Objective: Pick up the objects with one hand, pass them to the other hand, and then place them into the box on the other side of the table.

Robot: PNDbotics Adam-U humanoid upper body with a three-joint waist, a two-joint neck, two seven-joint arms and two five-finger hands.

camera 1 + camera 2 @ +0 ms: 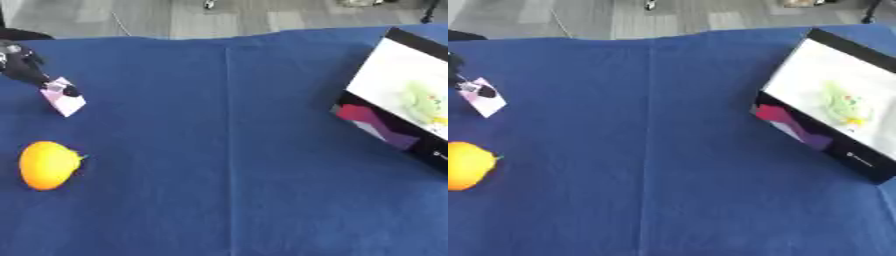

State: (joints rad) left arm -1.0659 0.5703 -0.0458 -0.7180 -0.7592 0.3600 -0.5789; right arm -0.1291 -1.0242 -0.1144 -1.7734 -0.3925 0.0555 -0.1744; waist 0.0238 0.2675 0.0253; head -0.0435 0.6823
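Observation:
My left hand (24, 66) comes in at the upper left edge, its dark fingers (68, 91) curled onto the top of a small pink and white carton (66, 102). The carton is held tilted above the blue cloth. Nearer to me on the left lies an orange-yellow fruit (47, 165) with a small green stem, apart from the hand. At the right edge sits a black-walled box (811, 135) with a white inside, and a pale green object (842, 105) lies in it. My right hand shows in neither view.
The blue cloth (227, 150) covers the whole table, with a crease running down its middle. A grey floor lies beyond the far edge. The box's near wall bears a magenta and purple pattern (372, 122).

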